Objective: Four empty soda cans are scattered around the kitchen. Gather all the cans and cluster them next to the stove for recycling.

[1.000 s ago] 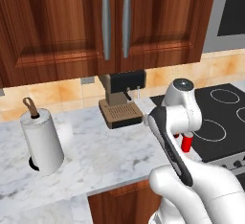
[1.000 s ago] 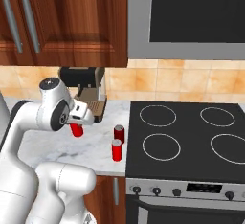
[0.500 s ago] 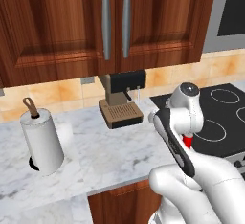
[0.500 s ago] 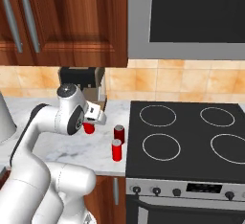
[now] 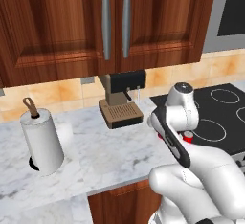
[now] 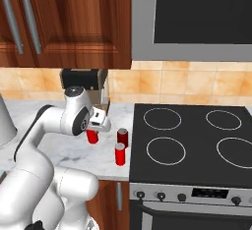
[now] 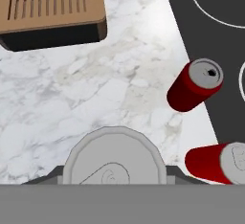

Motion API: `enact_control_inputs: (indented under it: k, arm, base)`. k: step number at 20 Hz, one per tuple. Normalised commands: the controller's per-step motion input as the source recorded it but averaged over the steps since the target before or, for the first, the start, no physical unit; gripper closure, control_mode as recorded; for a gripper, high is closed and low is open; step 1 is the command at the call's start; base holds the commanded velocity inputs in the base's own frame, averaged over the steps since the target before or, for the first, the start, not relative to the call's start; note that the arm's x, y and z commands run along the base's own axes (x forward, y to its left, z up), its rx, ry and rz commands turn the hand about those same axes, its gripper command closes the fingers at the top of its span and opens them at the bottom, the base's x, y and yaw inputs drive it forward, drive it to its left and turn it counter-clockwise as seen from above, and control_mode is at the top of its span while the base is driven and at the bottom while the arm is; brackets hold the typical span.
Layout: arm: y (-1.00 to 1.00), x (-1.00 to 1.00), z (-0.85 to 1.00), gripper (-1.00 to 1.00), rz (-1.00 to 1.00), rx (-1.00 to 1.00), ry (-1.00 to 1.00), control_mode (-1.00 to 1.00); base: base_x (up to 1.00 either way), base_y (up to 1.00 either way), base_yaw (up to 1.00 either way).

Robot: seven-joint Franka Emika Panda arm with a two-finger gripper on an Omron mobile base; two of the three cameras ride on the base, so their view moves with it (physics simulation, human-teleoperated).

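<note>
My gripper (image 6: 94, 129) is shut on a red soda can (image 6: 92, 136), held upright just over the marble counter left of the stove (image 6: 197, 143). Looking down the hand, the held can's silver top (image 7: 115, 163) fills the bottom between the fingers. Two more red soda cans stand on the counter strip beside the black cooktop (image 7: 217, 22): one nearer the wall (image 6: 122, 137) (image 7: 195, 85), one nearer the front edge (image 6: 119, 154) (image 7: 215, 163). From the left base camera my arm covers most of this; a bit of red can (image 5: 188, 138) peeks out at the stove's edge (image 5: 225, 115).
A brown coffee machine (image 6: 84, 79) (image 5: 122, 98) stands against the wall behind the gripper, its drip tray (image 7: 48, 7) close to the hand. A paper towel roll (image 5: 42, 141) stands far left on the marble counter (image 5: 105, 156). A microwave (image 6: 197, 17) hangs above the stove.
The arm has swung right toward the stove with the can in its grip, then dropped a little lower over the counter. The two standing cans have not moved.
</note>
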Motion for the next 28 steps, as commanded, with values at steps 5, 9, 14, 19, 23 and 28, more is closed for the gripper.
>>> enact_control_inputs:
  k: [5, 9, 14, 19, 23, 28]
  arm:
    - [-0.06, 0.12, -0.16, 1.0, 0.02, 0.0, 0.04, -1.0]
    - [-0.07, 0.23, 0.0, 1.0, 0.04, 0.0, 0.0, -1.0]
    - [-0.15, 0.14, -0.08, 1.0, 0.02, 0.0, -0.03, -1.0]
    - [-0.04, 0.01, 0.0, 1.0, 0.0, 0.0, -0.04, -1.0]
    - [0.0, 0.0, -0.04, 1.0, -0.03, 0.0, -0.02, -1.0]
    - [0.0, 0.0, -0.1, 1.0, -0.07, 0.0, -0.02, -1.0]
  base:
    - [0.0, 0.0, 0.0]
    - [0.0, 0.0, 0.0]
    - [0.0, 0.0, 0.0]
    - [0.0, 0.0, 0.0]
    - [0.0, 0.0, 0.0]
    - [0.0, 0.0, 0.0]
